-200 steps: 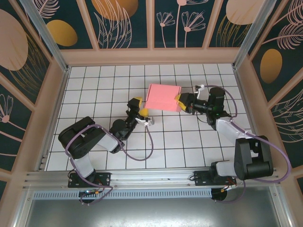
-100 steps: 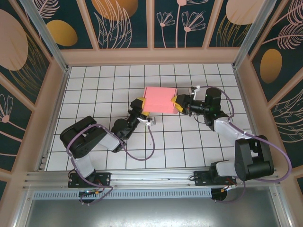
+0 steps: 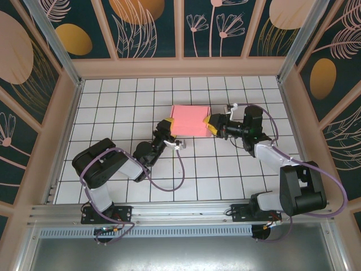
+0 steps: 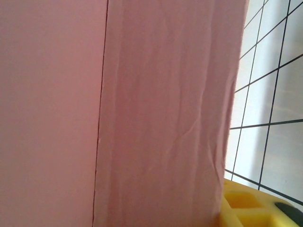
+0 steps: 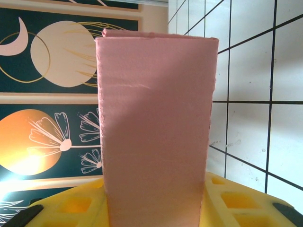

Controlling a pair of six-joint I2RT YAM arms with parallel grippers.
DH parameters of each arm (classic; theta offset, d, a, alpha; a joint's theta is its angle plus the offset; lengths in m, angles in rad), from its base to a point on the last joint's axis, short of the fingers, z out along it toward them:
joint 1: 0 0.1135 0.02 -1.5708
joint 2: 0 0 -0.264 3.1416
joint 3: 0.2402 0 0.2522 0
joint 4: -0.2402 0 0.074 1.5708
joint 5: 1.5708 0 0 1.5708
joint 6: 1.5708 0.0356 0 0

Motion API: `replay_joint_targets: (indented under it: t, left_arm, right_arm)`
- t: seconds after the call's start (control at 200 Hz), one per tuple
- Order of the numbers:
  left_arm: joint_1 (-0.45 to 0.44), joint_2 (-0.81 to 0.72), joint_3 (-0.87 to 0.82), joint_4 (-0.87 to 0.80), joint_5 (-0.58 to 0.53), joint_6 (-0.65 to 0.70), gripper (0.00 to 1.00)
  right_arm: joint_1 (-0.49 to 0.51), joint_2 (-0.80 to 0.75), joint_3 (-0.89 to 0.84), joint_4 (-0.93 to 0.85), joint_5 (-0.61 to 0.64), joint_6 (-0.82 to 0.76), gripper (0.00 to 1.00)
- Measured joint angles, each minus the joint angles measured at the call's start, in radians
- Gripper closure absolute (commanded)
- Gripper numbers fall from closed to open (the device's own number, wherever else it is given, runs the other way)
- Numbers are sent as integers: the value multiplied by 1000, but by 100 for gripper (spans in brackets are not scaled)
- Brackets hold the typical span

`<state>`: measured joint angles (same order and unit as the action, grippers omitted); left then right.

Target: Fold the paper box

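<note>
At the centre of the top view, the paper box (image 3: 190, 119) appears as a small flat pink rectangle over the white tiled table (image 3: 113, 101). Whether it rests on the tiles or is lifted clear cannot be told.

**Tool state**
- Right gripper (image 3: 212, 125): at the right edge of the box. In the right wrist view the card stands between the two yellow fingers (image 5: 236, 203), so the jaws are closed on the paper box at a moderate width.
- Left gripper (image 3: 167, 127): at the lower left edge of the box. The left wrist view shows pink card close up with one yellow finger (image 4: 246, 210) at the lower right corner of the frame. Whether this gripper has clamped the card cannot be told.

**Hazards (judged)**
1. Crushing. The card is thin, and the panel in the left wrist view is already wrinkled. Excess squeeze from either side is likely to add creases off the fold lines.
2. Tearing or pull-out. If both arms hold and move apart, the card may rip or slide from the right fingers.
3. Pivoting. An edge-only hold lets the box swing if the left side pushes unevenly.
4. Spring-back. Loosely seated flaps may reopen on release.
</note>
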<state>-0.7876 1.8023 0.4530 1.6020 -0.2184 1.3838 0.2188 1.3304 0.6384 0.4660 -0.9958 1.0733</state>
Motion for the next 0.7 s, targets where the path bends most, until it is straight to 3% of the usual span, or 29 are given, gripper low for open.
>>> replay_joint_targets:
  t: [0.255, 0.546, 0.701]
  left_arm:
    - [0, 3, 0, 1, 1, -2, 66]
    - [0, 5, 0, 1, 5, -52, 67]
    - [0, -54, 6, -113, 5, -131, 65]
  right_arm:
    - [1, 0, 0, 0, 4, -1, 54]
    - [4, -5, -2, -18, 49, -48, 26]
    - [1, -77, 3, -112, 139, -145, 24]
